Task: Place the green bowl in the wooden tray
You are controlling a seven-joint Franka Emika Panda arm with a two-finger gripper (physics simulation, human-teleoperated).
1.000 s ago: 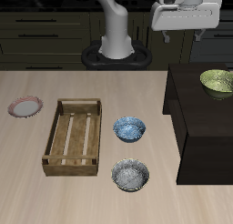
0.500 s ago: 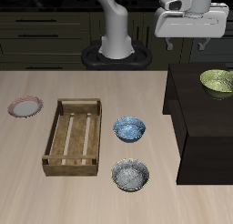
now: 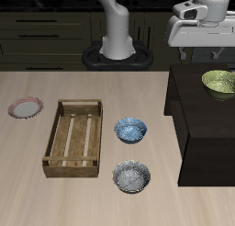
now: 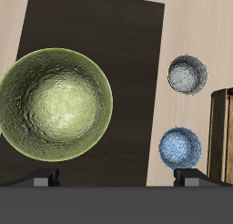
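The green bowl [image 3: 220, 81] sits upright on a dark raised block [image 3: 197, 129] at the side of the table. It fills much of the wrist view [image 4: 56, 104], olive with a mottled lighter inside. My gripper [image 3: 203, 55] hangs high above the block, a little farther back than the bowl. It is open and empty, and its fingertips [image 4: 41, 179] stand wide apart in the wrist view. The wooden tray [image 3: 75, 138] lies on the light table, well away from the bowl, and its edge shows in the wrist view [image 4: 222, 127].
Two blue-grey patterned bowls [image 3: 130, 129] [image 3: 132, 176] stand between the tray and the dark block; both show in the wrist view [image 4: 180, 147] [image 4: 187, 75]. A pink plate [image 3: 25, 107] lies to the left of the tray. The robot's base [image 3: 117, 51] stands at the back.
My gripper has moved sideways from near the block's back edge to a spot closer above the green bowl. It stays open. Nothing on the table has moved.
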